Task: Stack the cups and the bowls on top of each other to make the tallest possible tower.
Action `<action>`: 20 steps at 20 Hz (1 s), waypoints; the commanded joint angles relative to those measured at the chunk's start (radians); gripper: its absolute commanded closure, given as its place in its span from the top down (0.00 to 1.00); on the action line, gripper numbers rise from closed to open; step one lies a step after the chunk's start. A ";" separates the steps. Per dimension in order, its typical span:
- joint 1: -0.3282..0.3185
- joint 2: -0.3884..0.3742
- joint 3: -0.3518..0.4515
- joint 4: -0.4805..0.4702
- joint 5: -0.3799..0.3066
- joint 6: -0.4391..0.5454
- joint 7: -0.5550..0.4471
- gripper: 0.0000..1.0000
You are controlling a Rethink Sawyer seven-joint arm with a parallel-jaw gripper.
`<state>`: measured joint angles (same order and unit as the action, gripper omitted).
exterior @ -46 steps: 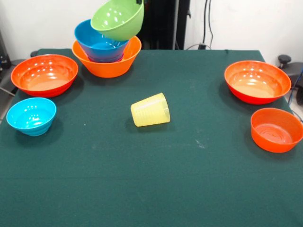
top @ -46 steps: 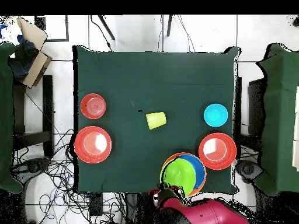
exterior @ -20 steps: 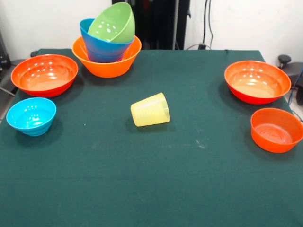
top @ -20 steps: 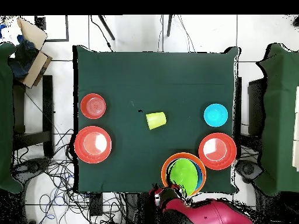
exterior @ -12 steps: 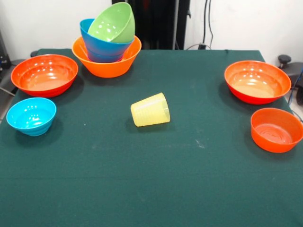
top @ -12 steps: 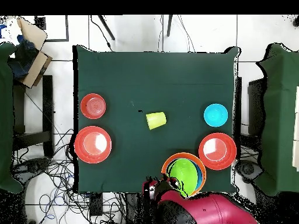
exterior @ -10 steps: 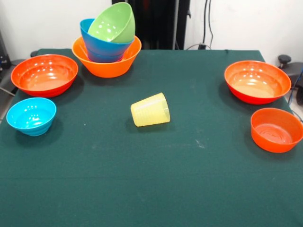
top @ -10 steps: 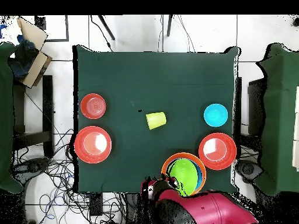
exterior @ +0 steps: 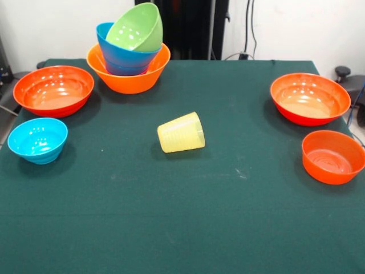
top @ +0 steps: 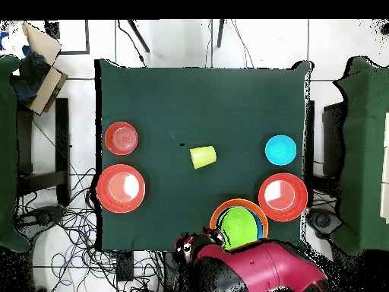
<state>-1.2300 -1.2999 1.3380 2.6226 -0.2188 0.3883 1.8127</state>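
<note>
The tower stands at the table's far left corner: a wide light-orange bowl (exterior: 130, 80) holds a blue bowl (exterior: 121, 56), and a lime green bowl (exterior: 137, 27) leans tilted inside that. From above the tower (top: 238, 223) lies by the table's bottom edge. The pale-yellow cup (exterior: 181, 132) lies on its side mid-table. Loose bowls sit apart: a cyan one (exterior: 37, 140), a large red-orange one (exterior: 53, 90), another large red-orange one (exterior: 309, 98) and a small orange one (exterior: 333, 156). My gripper (top: 190, 247) shows only from above, at the table's edge beside the tower, holding nothing I can see.
The green-clothed table (exterior: 182, 228) carries all the bowls. My red arm (top: 262, 272) lies below the table's bottom edge in the overhead view. Cables cover the floor at the bottom left, and a cardboard box (top: 38, 53) sits at the top left.
The green bowl, earlier held above the blue bowl, now rests tilted in it. My arm has let go, risen a little and swung left in the overhead view.
</note>
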 commanded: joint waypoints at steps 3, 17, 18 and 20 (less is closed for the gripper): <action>0.054 0.148 -0.091 -0.065 -0.224 0.006 -0.071 1.00; 0.276 0.422 -0.477 -0.246 -0.679 -0.113 0.119 1.00; 0.303 0.439 -0.513 -0.266 -0.711 -0.131 0.136 1.00; 0.324 0.448 -0.541 -0.279 -0.725 -0.145 0.144 1.00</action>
<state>-1.0092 -0.9916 0.9862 2.4927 -0.7727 0.3417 1.8127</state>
